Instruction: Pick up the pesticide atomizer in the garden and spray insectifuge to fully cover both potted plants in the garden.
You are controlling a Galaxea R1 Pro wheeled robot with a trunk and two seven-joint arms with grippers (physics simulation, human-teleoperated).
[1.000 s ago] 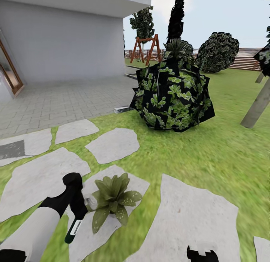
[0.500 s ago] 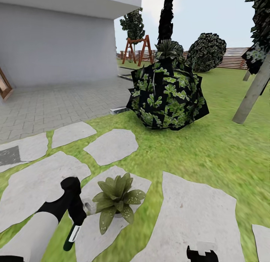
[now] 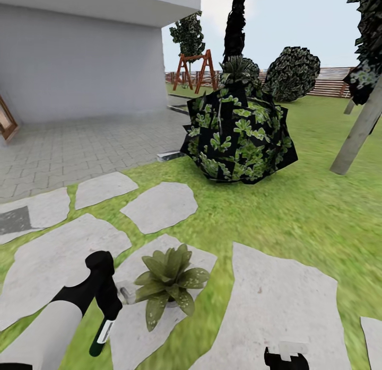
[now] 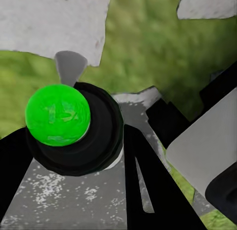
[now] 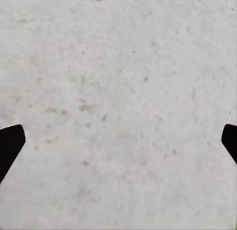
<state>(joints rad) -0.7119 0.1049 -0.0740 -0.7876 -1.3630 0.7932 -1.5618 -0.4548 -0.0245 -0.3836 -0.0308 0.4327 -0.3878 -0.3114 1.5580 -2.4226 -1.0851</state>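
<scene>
In the head view the left arm reaches forward and down over the stepping stones, and the left gripper [image 3: 109, 306] holds the pesticide atomizer [image 3: 101, 332] — a slim dark bottle with a pale label that hangs down from the fingers toward the grass. In the left wrist view the atomizer [image 4: 74, 128] sits between the two black fingers [image 4: 148, 185], seen from its end as a round dark body with a bright green cap; the fingers are clamped on it.

Just beside this gripper, a potted plant [image 3: 167, 282] stands on a grey stepping stone [image 3: 159, 327]; its pointed, pale-speckled leaves spread out as a rosette and hide most of the pot. The atomizer is near the plant, on the side of the left arm, and does not touch the leaves.

The right gripper [image 3: 286, 357] shows at the lower edge of the head view, above a large stone [image 3: 276, 301]. In the right wrist view its two dark fingertips [image 5: 10, 143] stand wide apart with nothing between them — only the speckled stone surface behind.

Farther back a large dark shrub [image 3: 239, 137] grows on the lawn [image 3: 297, 211], with a brown fence [image 3: 334, 84] behind it
</scene>
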